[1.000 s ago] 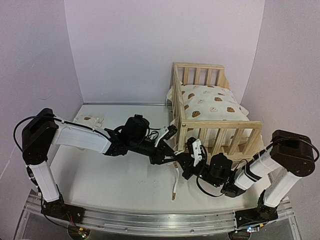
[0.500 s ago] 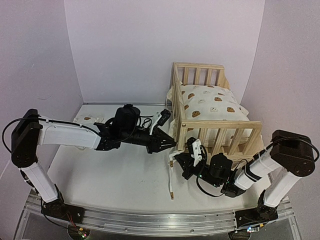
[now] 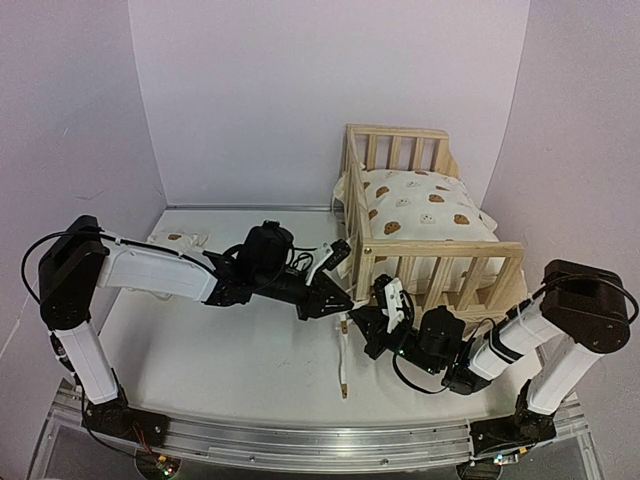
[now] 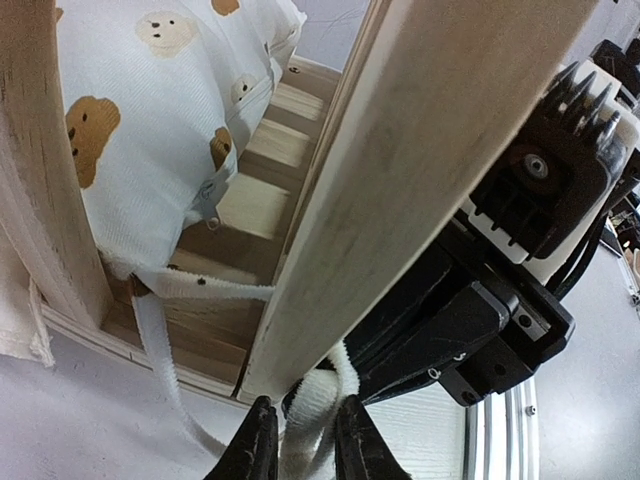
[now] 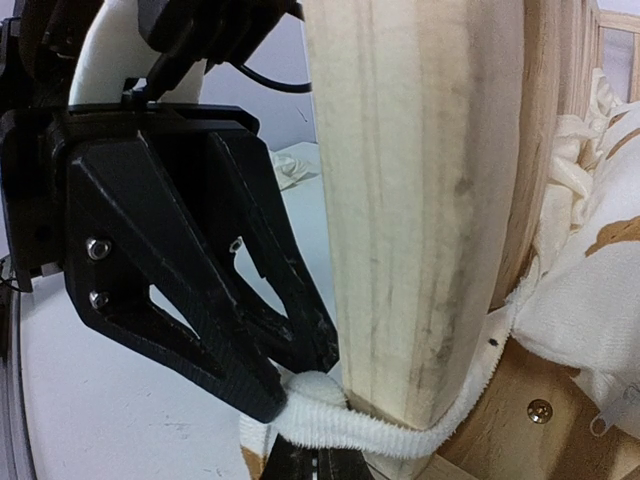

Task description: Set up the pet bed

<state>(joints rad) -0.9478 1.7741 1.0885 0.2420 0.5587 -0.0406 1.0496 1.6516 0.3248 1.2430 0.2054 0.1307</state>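
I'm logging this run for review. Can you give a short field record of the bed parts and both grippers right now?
frame: light pine slatted pet bed frame, upright at right
cushion: cream bear-print cushion, inside the frame
pillow: small matching pillow, far left, outside the frame
tie: white fabric tie, wrapped round the near-left corner post
left gripper: shut on the tie at the post's foot
right gripper: shut beside that post; grip on tie unclear

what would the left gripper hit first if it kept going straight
The left gripper has the cream tie between its fingers; just past that, probably the bed frame's corner post.
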